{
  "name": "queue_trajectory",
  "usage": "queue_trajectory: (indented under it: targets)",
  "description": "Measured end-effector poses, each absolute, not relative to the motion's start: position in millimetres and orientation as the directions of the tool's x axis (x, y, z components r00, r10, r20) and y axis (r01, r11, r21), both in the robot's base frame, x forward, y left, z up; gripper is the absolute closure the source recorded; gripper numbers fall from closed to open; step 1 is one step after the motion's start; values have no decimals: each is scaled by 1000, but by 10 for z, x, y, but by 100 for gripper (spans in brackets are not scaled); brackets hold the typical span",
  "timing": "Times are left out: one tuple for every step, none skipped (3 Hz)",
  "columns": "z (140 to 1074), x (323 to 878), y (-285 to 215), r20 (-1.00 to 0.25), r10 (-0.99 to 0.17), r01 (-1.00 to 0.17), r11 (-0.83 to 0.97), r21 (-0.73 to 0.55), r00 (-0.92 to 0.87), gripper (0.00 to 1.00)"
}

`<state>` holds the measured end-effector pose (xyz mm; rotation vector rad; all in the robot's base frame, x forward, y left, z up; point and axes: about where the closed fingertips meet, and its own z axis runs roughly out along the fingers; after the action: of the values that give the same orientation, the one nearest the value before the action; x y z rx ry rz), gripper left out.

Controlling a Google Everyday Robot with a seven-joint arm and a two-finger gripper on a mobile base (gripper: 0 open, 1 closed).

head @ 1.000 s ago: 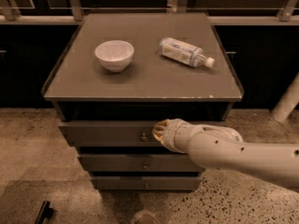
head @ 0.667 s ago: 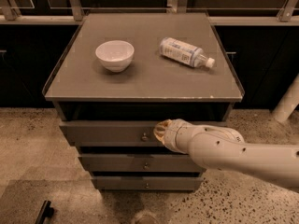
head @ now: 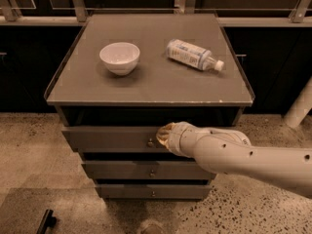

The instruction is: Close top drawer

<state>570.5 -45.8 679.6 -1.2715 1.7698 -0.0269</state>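
A: Starting nearest us, what is on the speckled floor (head: 243,213)?

B: One small dark object (head: 46,221) at lower left. I cannot tell what it is.

A: And the cabinet's front?

B: It has three drawer fronts, each with one small round knob. From the bottom they are the lowest drawer (head: 122,191), the middle drawer (head: 117,170) and the top drawer (head: 107,139). The top drawer has a plain, flat, grey-brown front and is the widest of the three. It sits directly under the cabinet top (head: 146,89), with a dark gap above its upper edge. Its knob (head: 150,142) is at centre.

A: Where is the gripper?

B: The gripper (head: 165,133) rests against the top drawer's front, just right of that knob. It is at the end of one pale arm (head: 243,155) that comes in from the right. I cannot tell from here whether it is apart or together.

A: What stands on top?

B: One white bowl (head: 119,57) stands upright, left of centre. One clear bottle (head: 194,55) lies on its side to the right, white cap pointing right. The two are well apart. The bottle's pale label bears print too small to read.

A: Farthest back?

B: A metal rail (head: 273,20) runs behind the cabinet.
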Motion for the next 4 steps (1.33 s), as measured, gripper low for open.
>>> queue_trajectory:
  targets:
    - [6780, 5700, -440, -661, -750, -740, 469, -483, -43, 100]
    - [6902, 5566, -488, -676, -734, -736, 491, -466, -61, 100]
    - [7305, 5446, -400, -684, -729, -753, 466, -464, -29, 100]
    - [7572, 5279, -304, -679, -734, -782, 412, -467, 19, 90]
